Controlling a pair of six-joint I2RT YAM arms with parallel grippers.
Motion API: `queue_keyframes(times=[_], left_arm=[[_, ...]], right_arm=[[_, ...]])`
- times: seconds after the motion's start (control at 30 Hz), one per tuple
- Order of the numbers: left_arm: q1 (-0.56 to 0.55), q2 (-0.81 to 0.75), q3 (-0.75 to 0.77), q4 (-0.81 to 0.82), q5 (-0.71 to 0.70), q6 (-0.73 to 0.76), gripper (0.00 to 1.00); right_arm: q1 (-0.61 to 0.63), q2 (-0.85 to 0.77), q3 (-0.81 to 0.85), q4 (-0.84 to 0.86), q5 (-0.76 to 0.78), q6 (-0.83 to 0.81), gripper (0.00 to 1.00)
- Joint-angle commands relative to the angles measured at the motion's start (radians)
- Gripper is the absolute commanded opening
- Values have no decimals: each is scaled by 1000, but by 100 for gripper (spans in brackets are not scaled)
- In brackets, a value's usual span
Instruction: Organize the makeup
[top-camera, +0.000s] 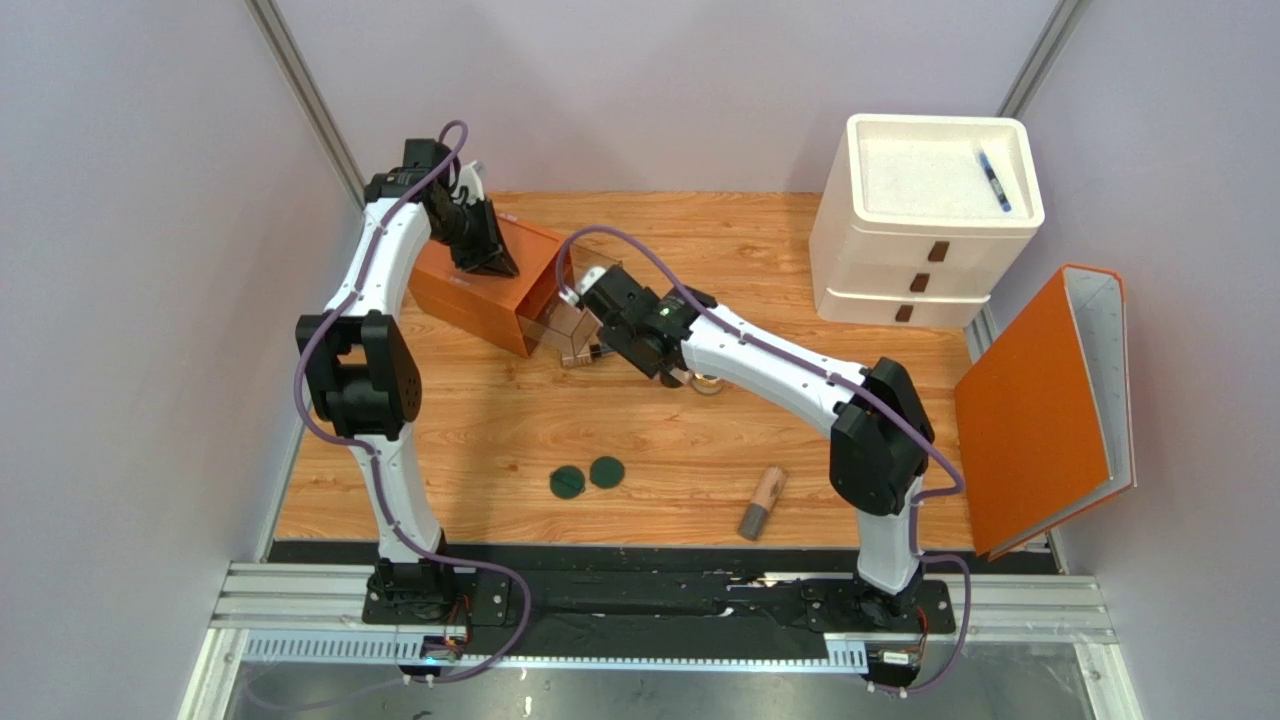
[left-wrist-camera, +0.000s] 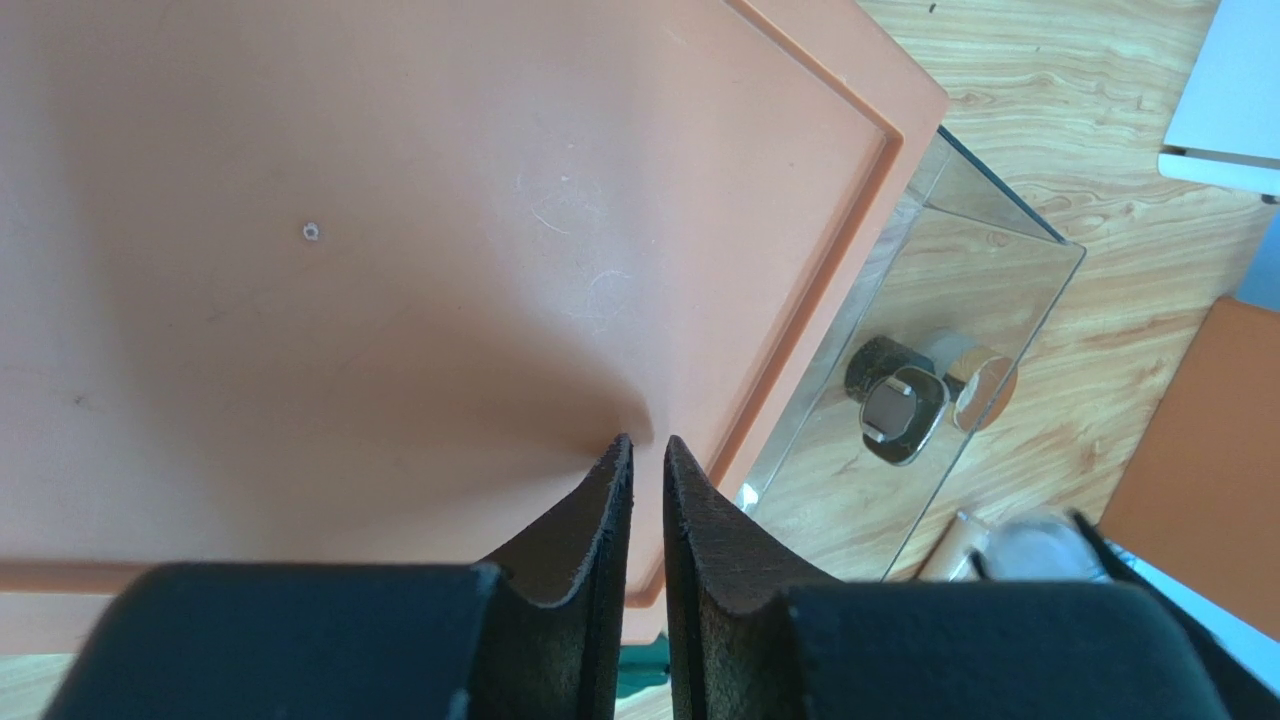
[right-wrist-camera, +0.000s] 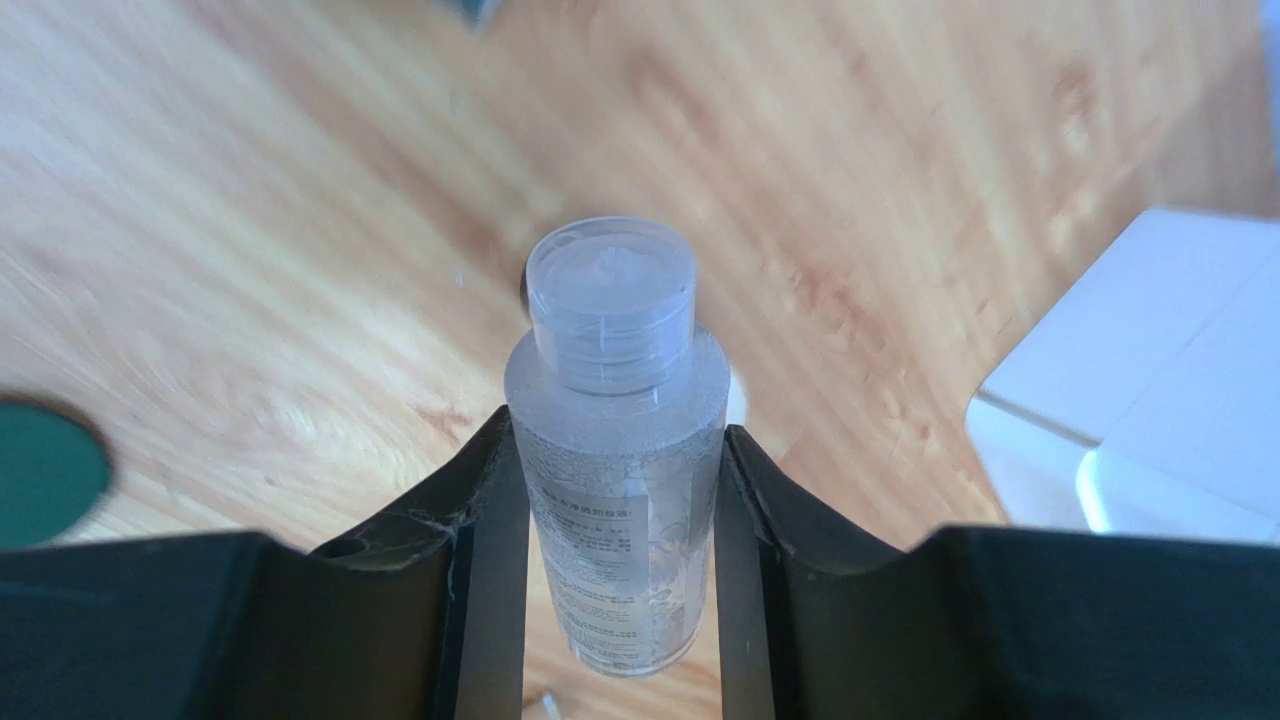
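My right gripper (right-wrist-camera: 619, 435) is shut on a clear bottle (right-wrist-camera: 616, 383) with a clear cap, one finger against each side, held above the wooden table. In the top view this gripper (top-camera: 595, 342) is beside the orange drawer box (top-camera: 478, 293), at its pulled-out clear drawer (left-wrist-camera: 962, 285). A small dark-capped item (left-wrist-camera: 902, 398) lies on the table just in front of that drawer. My left gripper (left-wrist-camera: 648, 443) rests its tips on the box top, jaws almost together with nothing between them. Two dark-green discs (top-camera: 568, 482) (top-camera: 607, 471) and a beige bottle with a dark cap (top-camera: 762, 503) lie on the table near the front.
A white drawer unit (top-camera: 932, 255) stands at the back right with a blue pen (top-camera: 993, 180) on top. An orange panel (top-camera: 1044, 405) leans at the table's right edge. Grey walls enclose the left, back and right sides.
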Motion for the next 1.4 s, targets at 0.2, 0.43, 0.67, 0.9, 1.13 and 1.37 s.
queue_keyframes(times=[0.2,0.43,0.67,0.9,1.13,1.37], left_arm=[[4,44,28,-6,-10,-1,20],[4,53,34,5,1,-15,20],[4,65,37,17,8,-30,20],[4,87,82,19,10,-50,20],[4,108,111,20,13,-73,20],[4,108,123,22,-2,-93,21]], right_arm=[[-59,56,472,22,-171,104,0],[-136,167,664,144,-407,345,0],[-260,279,660,383,-772,831,0],[-272,377,644,384,-855,942,0],[-272,412,640,316,-912,912,13],[-294,394,615,249,-937,912,60]])
